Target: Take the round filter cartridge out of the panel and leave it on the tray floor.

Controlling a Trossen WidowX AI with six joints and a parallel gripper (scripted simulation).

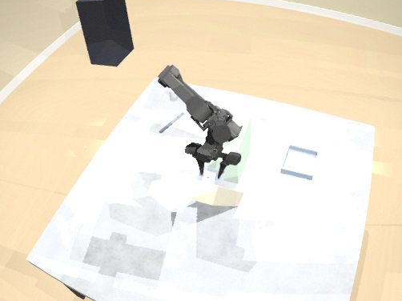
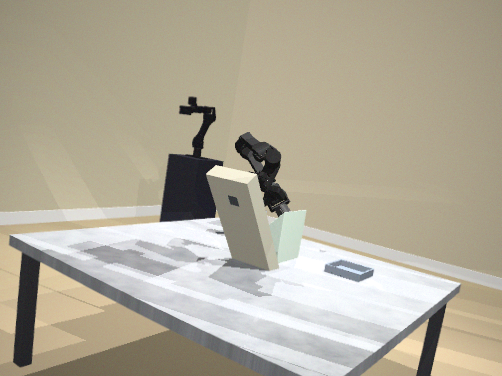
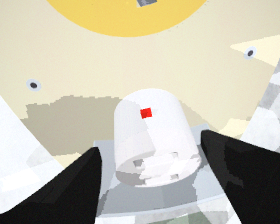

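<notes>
The white round cartridge [image 3: 152, 135] [image 1: 209, 175] is out of the panel. It rests on a pale blue-grey ledge [image 3: 120, 202] at the foot of the cream service panel [image 1: 228, 197] [image 2: 240, 229] [image 3: 75, 60]. It has a red mark on its side, and its slotted face points toward the bottom of the wrist view. My gripper [image 3: 150, 146] [image 1: 211, 176] is open, one finger on each side of the cartridge. The right finger looks very near it; contact cannot be told. The pale blue tray [image 1: 296, 175] [image 2: 345, 273] stands apart, to the right in the top and exterior views.
A pale green upright plate [image 1: 245, 155] [image 2: 291, 236] stands beside the ledge, close to the gripper. A grey pen-like rod [image 1: 172, 122] lies on the table. A yellow ring [image 3: 100, 20] marks the panel face. A dark pedestal [image 1: 106, 27] [image 2: 187, 189] stands beyond the table.
</notes>
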